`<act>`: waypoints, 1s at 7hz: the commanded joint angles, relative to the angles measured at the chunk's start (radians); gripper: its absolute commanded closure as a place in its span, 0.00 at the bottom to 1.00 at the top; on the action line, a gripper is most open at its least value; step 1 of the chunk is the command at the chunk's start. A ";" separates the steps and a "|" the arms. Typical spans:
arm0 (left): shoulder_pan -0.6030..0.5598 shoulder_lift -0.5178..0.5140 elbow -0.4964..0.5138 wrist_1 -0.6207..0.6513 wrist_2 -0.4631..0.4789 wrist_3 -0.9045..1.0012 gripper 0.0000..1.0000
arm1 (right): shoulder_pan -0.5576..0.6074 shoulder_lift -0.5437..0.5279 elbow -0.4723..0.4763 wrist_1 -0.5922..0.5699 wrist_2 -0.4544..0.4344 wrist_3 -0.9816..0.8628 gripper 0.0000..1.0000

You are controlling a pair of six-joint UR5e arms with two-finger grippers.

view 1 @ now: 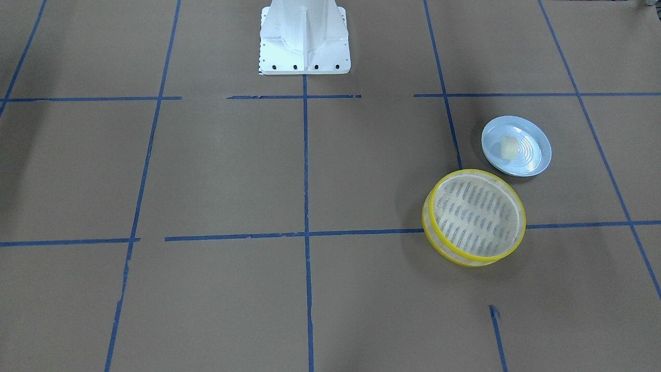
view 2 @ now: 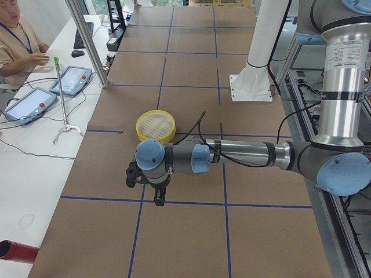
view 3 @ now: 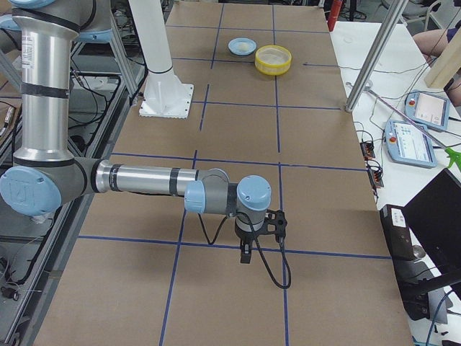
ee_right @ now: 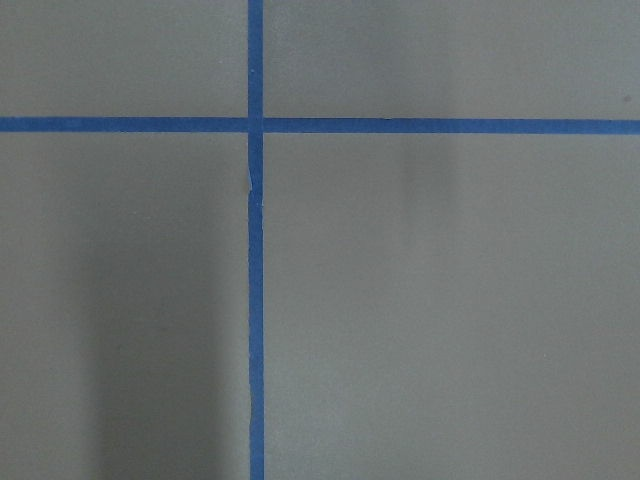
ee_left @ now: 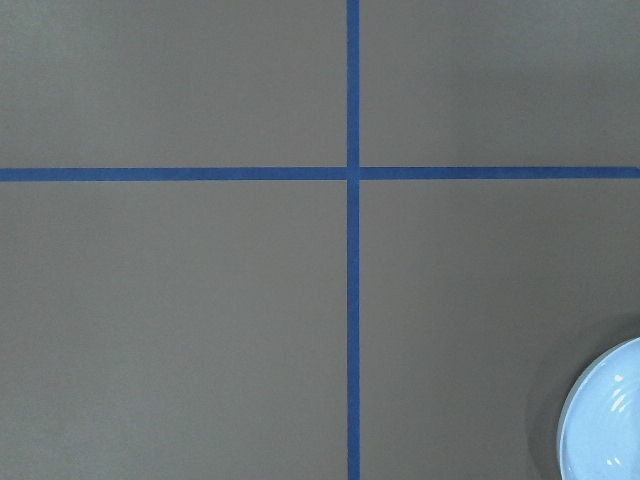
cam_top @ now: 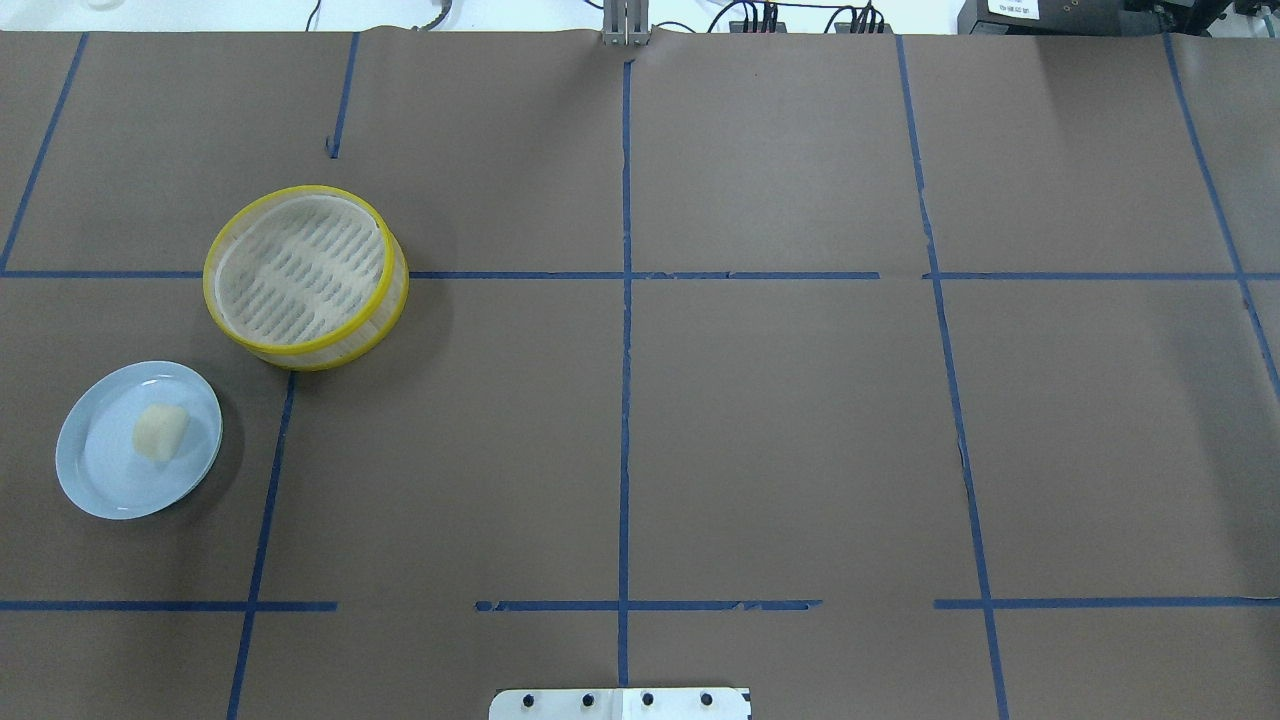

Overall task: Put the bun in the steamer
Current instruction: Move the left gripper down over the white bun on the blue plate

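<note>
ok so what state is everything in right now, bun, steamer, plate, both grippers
bun: lying on the plate, not yet in the steamer
steamer: upright, uncovered, empty
plate: flat on the table, holding only the bun
left gripper: pointing down over bare table, open or shut cannot be told
right gripper: pointing down over bare table, open or shut cannot be told

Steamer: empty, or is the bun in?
Empty. The steamer shows only its bare slotted floor in the overhead and front views; the bun lies on the blue plate beside it.
</note>
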 commanded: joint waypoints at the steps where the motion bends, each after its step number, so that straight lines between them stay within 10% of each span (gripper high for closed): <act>1: 0.000 -0.017 -0.037 0.001 0.015 -0.001 0.00 | 0.000 0.000 0.000 0.000 0.000 0.000 0.00; 4: 0.006 -0.028 0.015 0.000 0.032 -0.005 0.00 | 0.000 0.000 0.000 0.000 0.000 0.000 0.00; 7: 0.023 0.053 0.001 -0.320 0.033 -0.112 0.00 | 0.000 0.000 0.000 0.000 0.000 0.000 0.00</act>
